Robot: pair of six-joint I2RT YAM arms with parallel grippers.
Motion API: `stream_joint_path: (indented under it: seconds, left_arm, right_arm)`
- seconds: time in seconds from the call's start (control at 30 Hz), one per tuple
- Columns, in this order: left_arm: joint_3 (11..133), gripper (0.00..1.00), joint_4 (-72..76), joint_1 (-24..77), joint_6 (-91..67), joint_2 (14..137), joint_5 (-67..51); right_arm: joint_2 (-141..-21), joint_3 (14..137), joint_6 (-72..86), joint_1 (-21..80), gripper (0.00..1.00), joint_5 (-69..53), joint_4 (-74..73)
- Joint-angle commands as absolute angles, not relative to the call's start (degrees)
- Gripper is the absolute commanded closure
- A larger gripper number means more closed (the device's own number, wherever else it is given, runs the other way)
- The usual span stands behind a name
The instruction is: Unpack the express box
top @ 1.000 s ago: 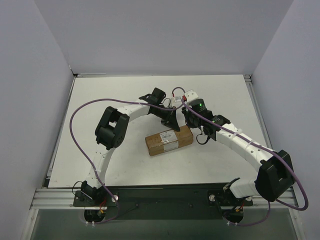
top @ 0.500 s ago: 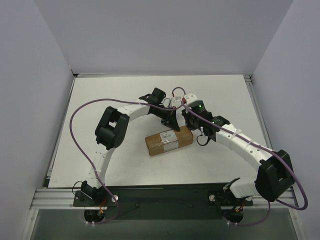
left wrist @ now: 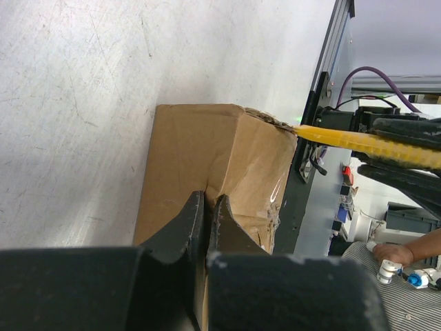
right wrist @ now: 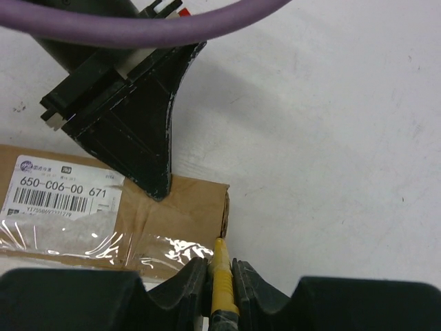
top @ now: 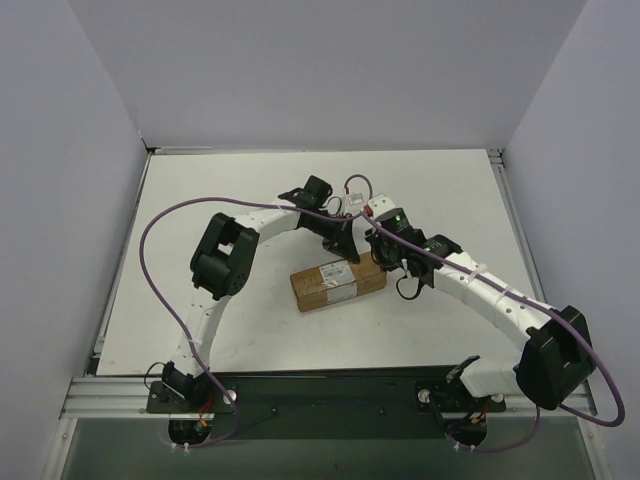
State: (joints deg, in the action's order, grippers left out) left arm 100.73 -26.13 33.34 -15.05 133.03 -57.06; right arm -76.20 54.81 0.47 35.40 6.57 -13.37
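Note:
The express box (top: 338,282), brown card with a white label (right wrist: 62,189) and a clear tape strip, lies flat mid-table. My left gripper (top: 345,250) is shut, with its fingertips (left wrist: 205,214) pressed down on the box's top (left wrist: 207,148) near the far edge; they also show in the right wrist view (right wrist: 141,134). My right gripper (top: 386,263) is shut on the yellow utility knife (right wrist: 222,276). The knife tip touches the top edge of the box's right end (right wrist: 224,214), at the tape seam. The knife also shows in the left wrist view (left wrist: 365,141).
The white table (top: 200,200) is walled at the back and on both sides. The black rail with the arm bases (top: 330,395) runs along the near edge. The two arms arch over the table and meet at the box.
The right arm has shifted slightly, drawing the knife toward the near side along the box's right end. The left arm and the box have not moved.

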Motion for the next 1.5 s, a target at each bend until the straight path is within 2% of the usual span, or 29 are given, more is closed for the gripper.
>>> stream_joint_path:
  seconds: [0.0,0.3,0.47,0.53,0.57,0.67,0.73,0.77,0.83,1.0,1.07,1.2,1.27,1.3,1.33,1.37,1.43,1.47]
  left_arm:
    - [100.99,1.0,-25.14,33.13,-15.47,133.5,-53.61]
    - [101.34,1.0,-25.05,32.7,-15.56,133.42,-53.61]
    - [102.48,0.99,-25.31,32.61,-15.03,133.07,-55.02]
    - [103.35,0.83,-25.66,32.61,-14.33,132.72,-56.42]
    - [104.23,0.69,-25.66,32.35,-13.98,132.45,-57.38]
    - [106.86,0.51,-24.96,31.38,-13.1,131.05,-60.64]
    - [108.71,0.45,-26.18,30.85,-11.35,129.99,-60.39]
    - [109.85,0.2,-27.15,30.24,-10.21,129.73,-59.95]
    - [113.36,0.07,-32.23,29.8,-4.09,128.85,-56.8]
    - [116.37,0.04,-41.21,26.99,5.69,127.62,-49.58]
    - [115.84,0.04,-43.49,26.02,8.16,127.0,-45.73]
    - [113.65,0.05,-46.32,23.91,14.75,124.72,-39.56]
    - [110.93,0.04,-45.62,22.59,15.29,123.15,-38.59]
    - [109.61,0.05,-45.01,22.15,15.47,122.44,-38.24]
    - [108.47,0.04,-44.3,21.63,15.56,121.82,-38.23]
    - [106.63,0.04,-43.51,21.36,15.64,120.77,-38.23]
    - [105.56,0.04,-43.24,21.18,15.82,119.97,-38.76]
    - [104.86,0.04,-43.24,21.09,15.73,119.54,-39.11]
  right_arm:
    - [-72.43,57.48,2.73,37.61,1.0,6.68,-23.63]
    - [-70.58,59.23,4.04,37.27,1.0,5.45,-34.44]
    - [-69.96,65.2,1.94,32.8,1.0,5.1,-35.86]
    - [-69.96,66.79,0.53,30.42,1.0,5.01,-35.68]
    - [-69.96,66.88,-4.0,28.84,1.0,4.66,-34.81]
    - [-69.61,63.47,-16.37,24.44,1.0,3.34,-29.13]
    - [-67.25,57.7,-22.56,21.8,1.0,2.38,-23.32]
    - [-66.28,55.22,-28.68,21.27,1.0,2.2,-16.85]
    - [-64.34,49.78,-34.68,20.57,1.0,1.5,-11.62]
    - [-62.67,37.73,-52.59,20.48,0.91,1.49,5.95]
    - [-62.49,31.94,-57.63,20.57,0.91,1.41,11.83]
    - [-60.65,22.52,-67.75,20.65,0.85,-1.21,18.09]
    - [-58.2,18.21,-73.55,21.0,0.79,-3.41,20.2]
    - [-56.97,14.8,-75.22,21.18,0.6,-4.3,20.04]
    - [-55.56,13.46,-76.97,21.27,0.48,-5.09,19.34]
    - [-52.24,12.58,-77.34,21.27,0.32,-6.14,15.51]
    - [-48.27,13.18,-76.82,21.27,0.19,-10.0,3.34]
    - [-44.42,14.05,-75.25,21.1,0.08,-11.32,-1.53]
